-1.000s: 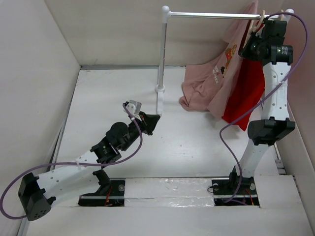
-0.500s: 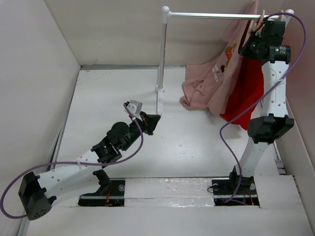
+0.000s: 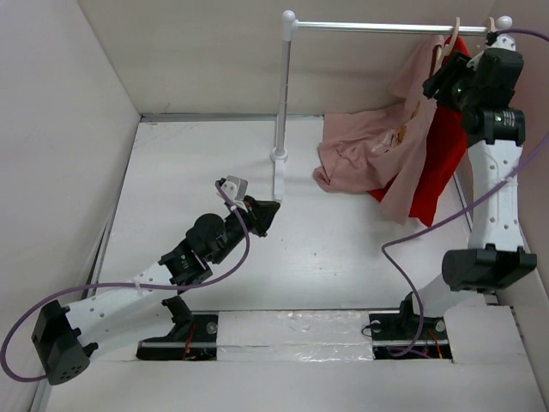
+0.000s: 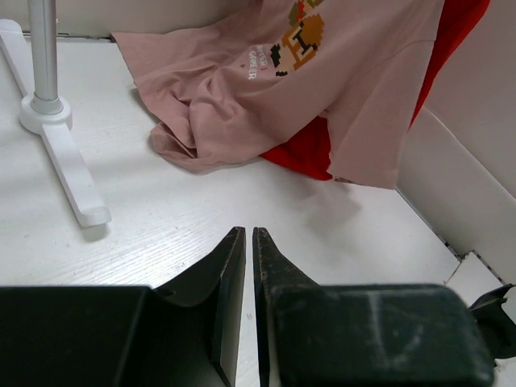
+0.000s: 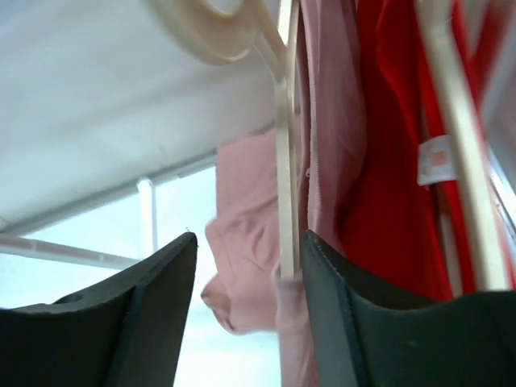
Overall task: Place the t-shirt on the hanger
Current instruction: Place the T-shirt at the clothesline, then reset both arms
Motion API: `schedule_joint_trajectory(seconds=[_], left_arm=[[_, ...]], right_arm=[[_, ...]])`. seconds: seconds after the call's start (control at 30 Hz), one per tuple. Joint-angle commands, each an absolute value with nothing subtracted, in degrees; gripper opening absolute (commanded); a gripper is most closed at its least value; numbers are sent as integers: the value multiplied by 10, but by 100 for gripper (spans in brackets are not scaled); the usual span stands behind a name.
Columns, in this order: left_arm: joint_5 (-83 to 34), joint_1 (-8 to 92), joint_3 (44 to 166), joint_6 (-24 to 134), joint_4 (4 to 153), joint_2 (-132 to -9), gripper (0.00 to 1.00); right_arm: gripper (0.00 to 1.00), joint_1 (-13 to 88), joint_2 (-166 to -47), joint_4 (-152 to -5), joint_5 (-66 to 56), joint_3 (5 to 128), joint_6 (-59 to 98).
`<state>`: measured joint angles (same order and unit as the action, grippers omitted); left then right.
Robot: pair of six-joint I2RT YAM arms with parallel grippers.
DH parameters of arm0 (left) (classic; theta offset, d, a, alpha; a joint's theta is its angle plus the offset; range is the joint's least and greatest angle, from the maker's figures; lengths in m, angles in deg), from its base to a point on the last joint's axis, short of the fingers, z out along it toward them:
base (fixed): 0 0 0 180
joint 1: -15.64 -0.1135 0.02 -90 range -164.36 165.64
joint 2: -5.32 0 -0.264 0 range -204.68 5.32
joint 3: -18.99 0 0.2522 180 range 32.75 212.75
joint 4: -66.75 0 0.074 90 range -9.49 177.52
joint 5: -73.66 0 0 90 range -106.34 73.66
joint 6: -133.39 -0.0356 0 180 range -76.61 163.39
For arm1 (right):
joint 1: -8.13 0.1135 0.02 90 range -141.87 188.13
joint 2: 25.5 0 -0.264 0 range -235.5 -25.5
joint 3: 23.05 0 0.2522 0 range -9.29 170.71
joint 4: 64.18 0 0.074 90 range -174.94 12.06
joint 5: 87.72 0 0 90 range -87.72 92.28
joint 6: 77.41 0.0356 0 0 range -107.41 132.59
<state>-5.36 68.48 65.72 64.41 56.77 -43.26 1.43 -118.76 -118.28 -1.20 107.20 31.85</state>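
The white table [image 3: 343,257] carries a white clothes rail [image 3: 377,27]. Its post stands on a foot near the middle of the far side and its bar runs to the right wall.

The pink t-shirt [image 3: 369,154] hangs from the right end of that bar. Its upper part is drawn up to the rail, its lower part lies bunched on the table, and the small orange-brown chest print faces the arms. Behind it and touching it hangs a red t-shirt [image 3: 442,163], whose hem shows below and beside the pink cloth.

The right gripper [image 3: 439,81] is raised to the rail beside both shirts with its jaws wide apart. In the wrist view the beige hanger [image 5: 284,161] hooks over the bar, and its stem drops into the gap just beside one finger with the pink cloth against it, but nothing is clamped. A second hanger [image 5: 459,161] carries the red shirt.

The left gripper [image 4: 248,234] sits well above the table, well apart from the shirts, with its fingers almost together and holding nothing
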Motion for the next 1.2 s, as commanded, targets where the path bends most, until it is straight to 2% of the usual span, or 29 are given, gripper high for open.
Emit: schedule_joint_trajectory(seconds=[0.0, 0.23, 0.33, 0.37, 0.4, 0.43, 0.47, 0.63, 0.73, 0.83, 1.07, 1.17], left_arm=[[-52, 686, 649, 640, 539, -411, 6], [-44, 686, 647, 637, 540, -403, 7], [-31, 686, 647, 637, 545, -397, 9], [-26, 686, 647, 637, 548, -396, 12], [-23, 686, 647, 637, 554, -396, 14], [-19, 686, 647, 638, 555, -390, 16], [-18, 686, 643, 638, 553, -387, 22], [-14, 686, 630, 639, 542, -367, 39], [-4, 686, 621, 640, 533, -357, 48], [5, 686, 602, 647, 506, -355, 55], [1, 686, 588, 639, 476, -364, 56], [24, 686, 584, 633, 477, -369, 56]], right_arm=[[61, 10, -1092, -1078, 11, 1024, 346], [64, 10, -909, -953, 69, 836, 397], [60, 17, -829, -876, 34, 722, 426], [36, 17, -775, -828, 28, 691, 435], [19, 25, -750, -807, -3, 662, 452], [4, 30, -729, -791, -49, 617, 460], [0, 41, -698, -768, -77, 601, 468], [0, 111, -648, -772, -261, 537, 463], [0, 194, -609, -774, -316, 478, 447], [3, 267, -552, -754, -317, 379, 466], [27, 422, -476, -695, -202, 160, 509], [26, 501, -476, -685, -131, 109, 512]])
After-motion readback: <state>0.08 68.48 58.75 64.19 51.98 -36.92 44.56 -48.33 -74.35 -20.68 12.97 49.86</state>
